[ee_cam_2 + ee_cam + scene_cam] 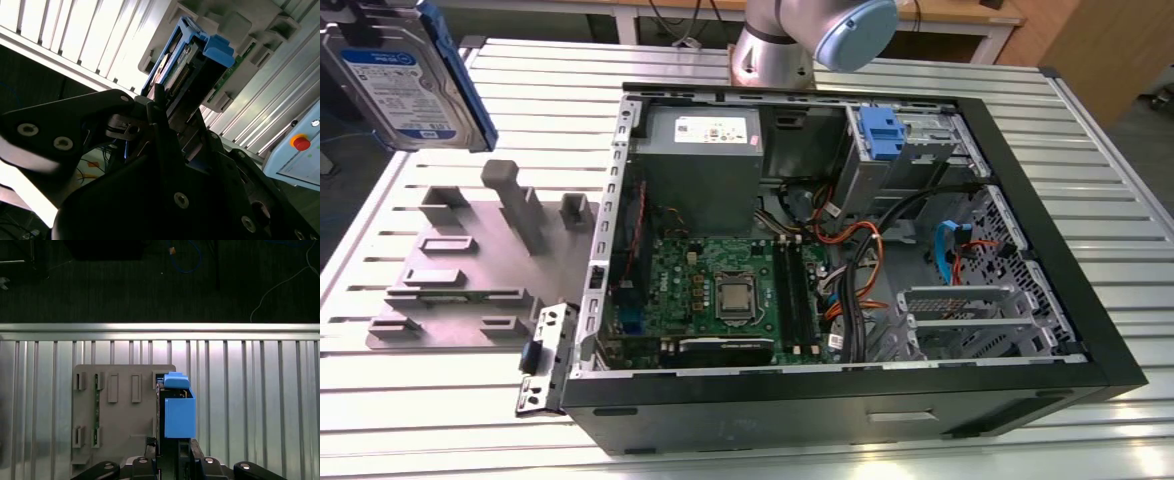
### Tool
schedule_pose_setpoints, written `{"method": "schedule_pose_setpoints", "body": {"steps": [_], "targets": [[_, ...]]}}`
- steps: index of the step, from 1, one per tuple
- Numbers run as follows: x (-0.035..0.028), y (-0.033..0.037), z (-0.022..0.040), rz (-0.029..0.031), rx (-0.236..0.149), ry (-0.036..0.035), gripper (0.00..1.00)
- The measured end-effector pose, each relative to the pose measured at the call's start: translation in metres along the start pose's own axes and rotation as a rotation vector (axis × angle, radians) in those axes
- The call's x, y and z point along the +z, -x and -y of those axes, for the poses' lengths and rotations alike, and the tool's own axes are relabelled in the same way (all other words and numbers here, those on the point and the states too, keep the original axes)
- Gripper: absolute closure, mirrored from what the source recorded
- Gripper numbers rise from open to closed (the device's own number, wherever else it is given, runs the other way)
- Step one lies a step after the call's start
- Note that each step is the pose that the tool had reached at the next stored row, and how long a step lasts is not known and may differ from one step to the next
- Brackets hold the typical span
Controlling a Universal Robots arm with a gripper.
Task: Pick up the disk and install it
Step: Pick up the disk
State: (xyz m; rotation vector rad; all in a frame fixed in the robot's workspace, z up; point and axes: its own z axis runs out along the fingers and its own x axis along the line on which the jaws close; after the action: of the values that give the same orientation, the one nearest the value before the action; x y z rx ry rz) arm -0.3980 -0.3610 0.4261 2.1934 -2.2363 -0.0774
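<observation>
One step looks done: the end effector [172, 447] is clamped on the disk [179, 410], holding it edge-on by its blue-railed body (the second wrist view shows the same grip from another angle). Beneath it, well apart, sits the grey holder fixture [120, 410] on the slatted worktop [250, 390]. Farther off, in the exterior view, the open computer case [1067, 300] stands to the exterior view's right of the disk. I judge the pick made and the install not; that calls for squaring the rails to a drive bay.
</observation>
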Motion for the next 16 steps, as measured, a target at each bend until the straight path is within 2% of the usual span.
{"method": "schedule_pose_setpoints", "body": {"steps": [10, 16], "targets": [[-0.0017, 0.0, -0.0001, 0.0, 0.0, 0.0001, 0.65], [-0.0056, 0.0002, -0.0002, 0.0, 0.0, 0.0, 0.65]]}}
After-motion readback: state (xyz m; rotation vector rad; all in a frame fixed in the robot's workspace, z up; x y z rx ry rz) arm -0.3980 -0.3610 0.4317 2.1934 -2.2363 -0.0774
